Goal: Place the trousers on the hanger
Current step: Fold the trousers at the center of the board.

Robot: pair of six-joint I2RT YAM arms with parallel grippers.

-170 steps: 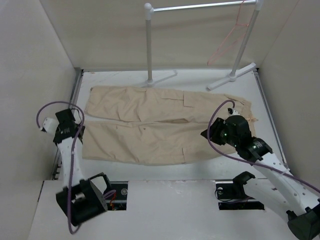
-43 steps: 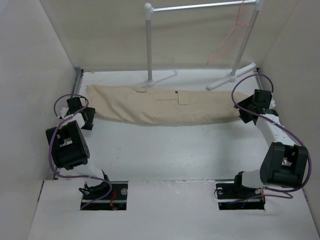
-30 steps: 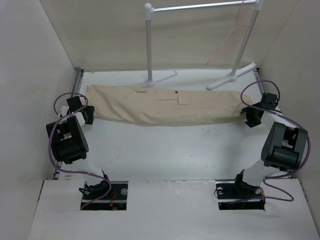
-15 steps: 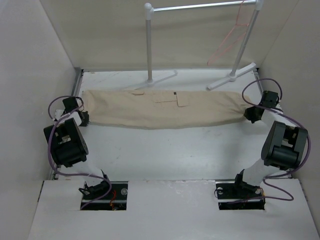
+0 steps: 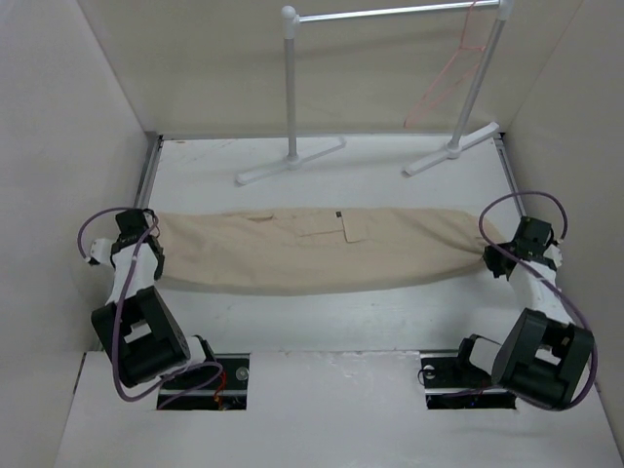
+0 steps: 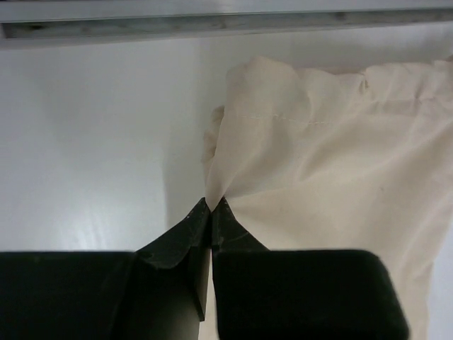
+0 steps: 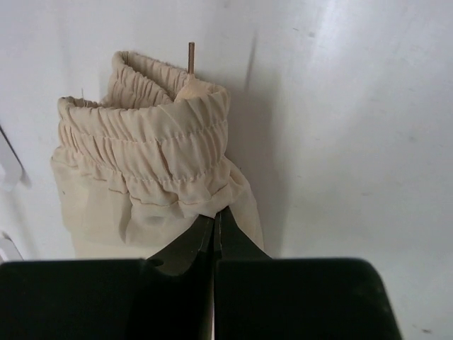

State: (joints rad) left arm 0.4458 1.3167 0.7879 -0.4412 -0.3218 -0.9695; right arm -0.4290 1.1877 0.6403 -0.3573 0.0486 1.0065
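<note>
The beige trousers (image 5: 322,249) lie folded lengthwise as a long band across the table. My left gripper (image 5: 148,246) is shut on the leg-hem end (image 6: 311,163); its tips (image 6: 211,207) pinch a cloth corner. My right gripper (image 5: 495,261) is shut on the gathered waistband end (image 7: 152,152), tips (image 7: 215,217) pinching the cloth. The pink wire hanger (image 5: 447,73) hangs on the rack bar at the back right, far from both grippers.
A white tubular garment rack (image 5: 290,88) with a silver bar stands at the back; its feet (image 5: 288,161) rest on the table behind the trousers. Walls close in on the left and right. A metal rail (image 6: 212,21) runs along the table edge.
Both grippers have pulled the folded trousers toward the near side of the table, away from the rack feet. Earlier the trousers lay spread flat; they are now folded in half lengthwise.
</note>
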